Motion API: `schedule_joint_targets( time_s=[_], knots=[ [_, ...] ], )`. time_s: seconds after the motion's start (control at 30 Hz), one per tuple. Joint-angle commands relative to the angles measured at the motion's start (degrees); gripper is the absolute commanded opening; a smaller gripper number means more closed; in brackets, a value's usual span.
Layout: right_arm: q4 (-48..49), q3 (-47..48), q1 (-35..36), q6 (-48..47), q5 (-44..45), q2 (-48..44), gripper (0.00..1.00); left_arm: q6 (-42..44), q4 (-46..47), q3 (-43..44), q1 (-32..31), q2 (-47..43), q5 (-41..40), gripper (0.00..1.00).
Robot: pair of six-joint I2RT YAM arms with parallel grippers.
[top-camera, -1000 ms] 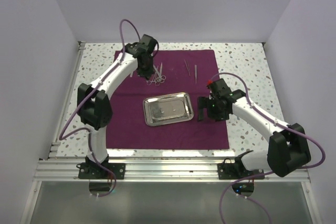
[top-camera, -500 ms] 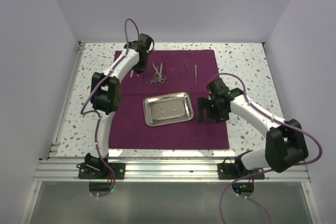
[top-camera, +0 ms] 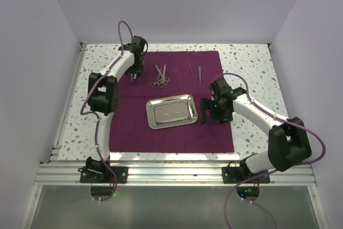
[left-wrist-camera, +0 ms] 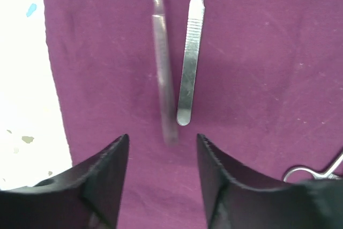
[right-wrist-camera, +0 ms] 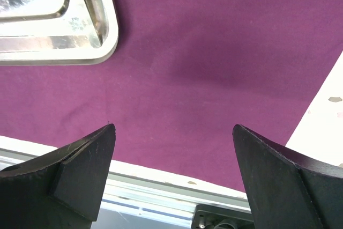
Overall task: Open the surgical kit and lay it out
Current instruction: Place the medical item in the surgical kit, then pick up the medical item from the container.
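With the cloth wrap (top-camera: 171, 105) spread on the table (top-camera: 246, 60) and the tray (top-camera: 171, 111) mid-cloth, laying out instruments is in hand. Left gripper (left-wrist-camera: 162, 146) hangs parted, empty, over two scalpel handles at the far-left corner; right gripper (right-wrist-camera: 174, 132) gapes empty beside the tray. Next probably calls for fetching the scissors (top-camera: 161, 81)

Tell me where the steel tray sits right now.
In the top view, the steel tray lies mid-cloth, nearer than the scissors, with the right gripper just to its right.

Speckled white table (top-camera: 246, 60), flat maroon cloth wrap (top-camera: 174, 127) spread directly across its middle.
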Motion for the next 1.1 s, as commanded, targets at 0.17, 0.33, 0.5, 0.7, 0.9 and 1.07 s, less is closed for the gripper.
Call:
schedule_joint_targets(
  time_s=[0.17,0.33,0.5,0.7,0.9,1.07],
  knots=[
    [0.17,1.88,-0.34,-0.42,-0.23,-0.36,0.95,-5.96,-0.22,-2.48,-0.96,-7.53,4.42,0.57],
    [1.23,1.0,-0.25,-0.16,-0.05,-1.16,0.95,-11.94,1.35,-18.37,-7.02,-20.8,7.07,0.54],
    [1.93,0.12,-0.25,-0.07,-0.4,-1.86,0.95,-16.96,2.23,-31.48,-16.49,-30.39,12.16,0.5],
    [2.63,-1.02,-0.25,-0.42,-1.37,-3.0,0.95,-23.82,4.25,-40.54,-22.66,-35.05,15.59,0.47],
    [3.07,-2.16,-0.34,-0.33,-1.98,-4.14,0.95,-27.34,6.71,-46.35,-25.3,-35.58,17.09,0.44],
    [3.43,-2.87,-0.25,-0.33,-2.34,-4.59,0.95,-28.13,8.73,-49.24,-26.19,-34.35,17.88,0.43]
  ],
)
